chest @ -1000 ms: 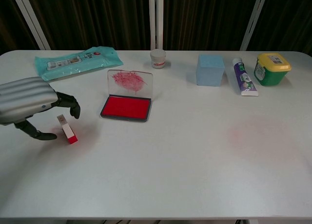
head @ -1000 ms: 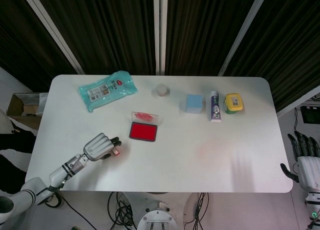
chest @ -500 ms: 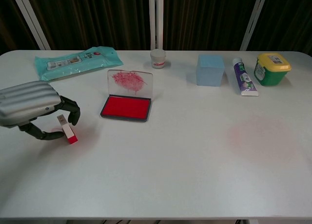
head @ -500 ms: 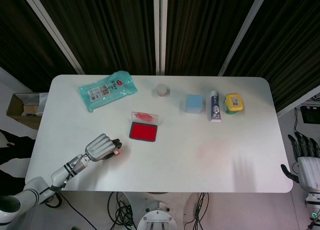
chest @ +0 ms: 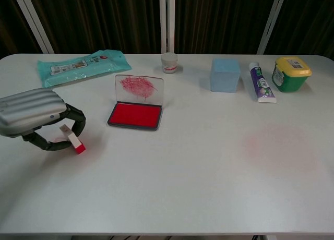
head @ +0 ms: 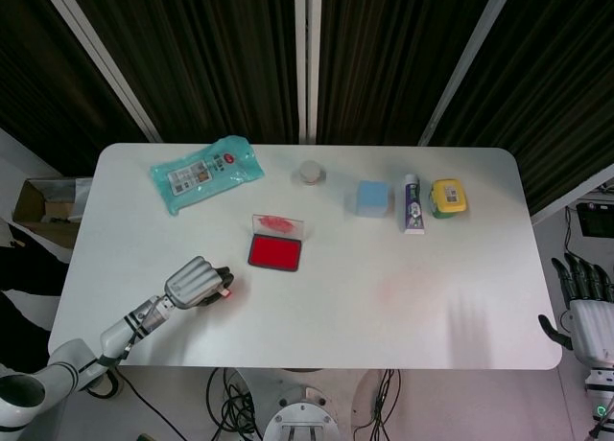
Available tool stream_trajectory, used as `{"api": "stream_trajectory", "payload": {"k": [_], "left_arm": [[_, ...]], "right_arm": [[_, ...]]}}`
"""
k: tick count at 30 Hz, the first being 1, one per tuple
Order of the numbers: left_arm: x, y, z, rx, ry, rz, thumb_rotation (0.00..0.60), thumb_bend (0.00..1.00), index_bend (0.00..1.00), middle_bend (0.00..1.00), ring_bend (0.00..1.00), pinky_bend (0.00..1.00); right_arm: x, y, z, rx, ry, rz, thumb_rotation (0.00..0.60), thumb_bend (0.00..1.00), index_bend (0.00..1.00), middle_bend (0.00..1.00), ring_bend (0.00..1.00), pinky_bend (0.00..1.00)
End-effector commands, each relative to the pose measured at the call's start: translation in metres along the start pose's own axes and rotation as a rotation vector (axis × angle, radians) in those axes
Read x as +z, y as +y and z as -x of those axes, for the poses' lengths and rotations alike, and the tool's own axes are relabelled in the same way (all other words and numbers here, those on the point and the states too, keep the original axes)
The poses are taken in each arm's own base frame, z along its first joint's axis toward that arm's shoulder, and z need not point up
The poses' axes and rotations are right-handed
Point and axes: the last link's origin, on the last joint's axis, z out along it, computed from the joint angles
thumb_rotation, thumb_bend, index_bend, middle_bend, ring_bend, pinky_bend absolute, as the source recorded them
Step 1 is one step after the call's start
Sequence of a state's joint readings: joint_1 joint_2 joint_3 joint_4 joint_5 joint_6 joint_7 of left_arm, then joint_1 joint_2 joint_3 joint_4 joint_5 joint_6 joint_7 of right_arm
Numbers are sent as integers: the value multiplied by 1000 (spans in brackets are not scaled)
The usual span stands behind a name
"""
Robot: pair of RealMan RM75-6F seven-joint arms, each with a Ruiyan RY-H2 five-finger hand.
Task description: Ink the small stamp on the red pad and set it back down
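Observation:
The small stamp [chest: 72, 139], white-bodied with a red base, stands slightly tilted on the white table [chest: 198, 188] at the front left. My left hand [chest: 36, 117] curls over it, thumb and fingers closed around its body; the head view shows the hand [head: 195, 282] with the stamp [head: 224, 290] peeking out at its fingertips. The red ink pad [chest: 134, 115] lies open just right of the hand, its clear lid [chest: 139, 87] raised behind it. My right hand [head: 582, 312] hangs off the table's right edge, fingers spread, holding nothing.
Along the back stand a teal wipes pack [chest: 78, 66], a small white jar [chest: 168, 62], a blue box [chest: 225, 74], a tube [chest: 260, 85] and a yellow-lidded green tub [chest: 291, 72]. A faint pink smudge [chest: 276, 143] marks the table at the right.
My left hand's fingers and thumb have closed in around the stamp, which has tipped slightly. The right hand has not moved.

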State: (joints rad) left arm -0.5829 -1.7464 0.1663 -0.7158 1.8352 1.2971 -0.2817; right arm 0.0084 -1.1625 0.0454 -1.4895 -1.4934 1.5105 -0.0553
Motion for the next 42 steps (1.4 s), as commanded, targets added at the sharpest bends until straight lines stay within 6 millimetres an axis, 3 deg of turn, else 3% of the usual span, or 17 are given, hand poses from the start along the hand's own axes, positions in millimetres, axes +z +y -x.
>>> {"api": "stream_trajectory", "payload": {"k": [1,10,19,24,30,37,42], "left_arm": [[0,-1,0,-8,0,-3,600,329,550,533,899,944],[1,-5,-8,-114,17,-32,600,369,581,563,909,955],[20,-15,-53,-247,69,-98,600,375,622,605,924,970],[56,-4,-78,-249,55,-91,600,379,626,607,927,973],[108,19,-91,-319,18,-82,600,385,626,608,928,976],[155,46,-85,-277,-23,-63,600,398,627,608,935,986],[170,49,-72,-265,-60,-87,600,400,629,609,938,991]], "right_arm": [[0,0,0,-1,-1,1,600,154,0,0,0,0],[0,0,-1,1,2,2,600,153,0,0,0,0],[1,2,2,11,-6,8,600,154,0,0,0,0],[1,0,4,15,-9,-3,600,155,0,0,0,0],[-1,1,1,19,2,-3,600,154,0,0,0,0],[-4,7,-2,23,5,13,600,154,0,0,0,0],[-5,9,-2,27,2,17,600,155,0,0,0,0]]}}
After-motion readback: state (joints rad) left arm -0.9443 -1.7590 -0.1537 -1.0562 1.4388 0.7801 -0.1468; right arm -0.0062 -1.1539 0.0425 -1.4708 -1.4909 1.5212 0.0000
